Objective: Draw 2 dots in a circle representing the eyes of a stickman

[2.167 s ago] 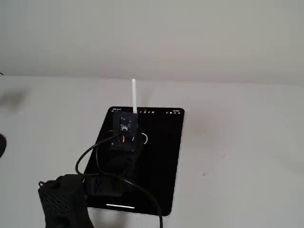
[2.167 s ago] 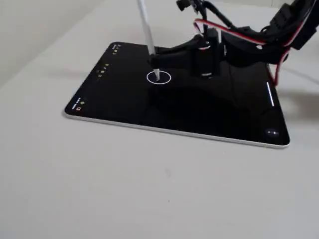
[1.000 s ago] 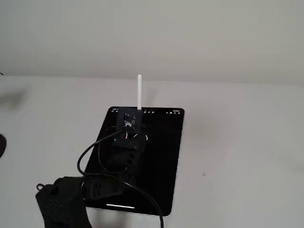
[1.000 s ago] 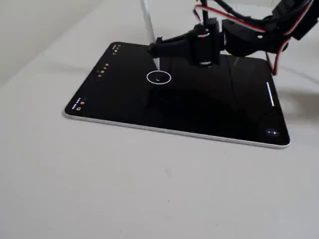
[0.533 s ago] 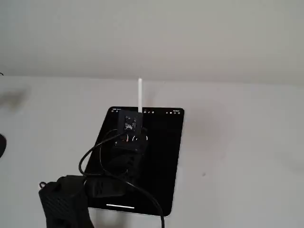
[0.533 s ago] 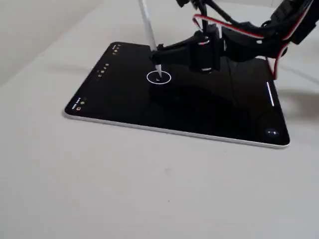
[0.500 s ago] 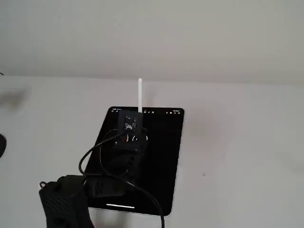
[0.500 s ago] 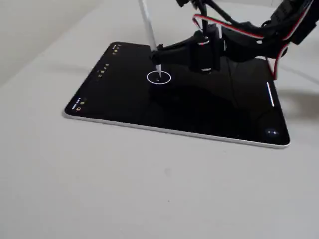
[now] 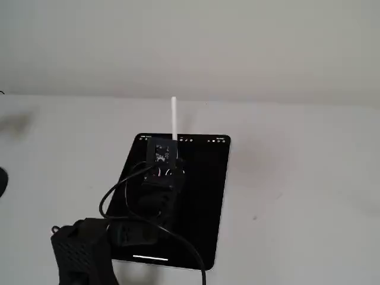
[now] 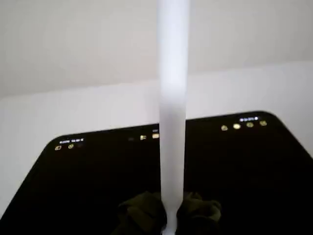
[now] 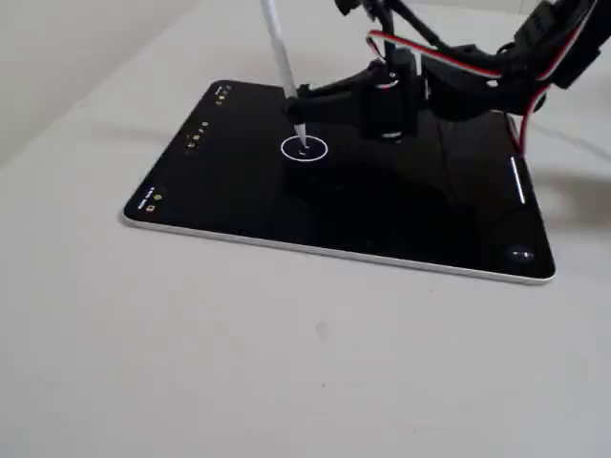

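We are seeing the black tablet (image 9: 202,196) lying flat on the pale table (image 9: 297,178) | our black arm (image 9: 145,208) is reaching over its screen from the lower left | a white stylus (image 9: 174,117) is standing upright above the wrist | cable (image 9: 178,240) is looping across the screen

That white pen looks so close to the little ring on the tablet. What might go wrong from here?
The pen tip hovers near the ring's middle, but the next dot might land on the line or outside it. One faint mark already sits inside; a second could merge with it. The pen leans in the fingers, so pressing down might make it slip or smear a streak across the tablet.
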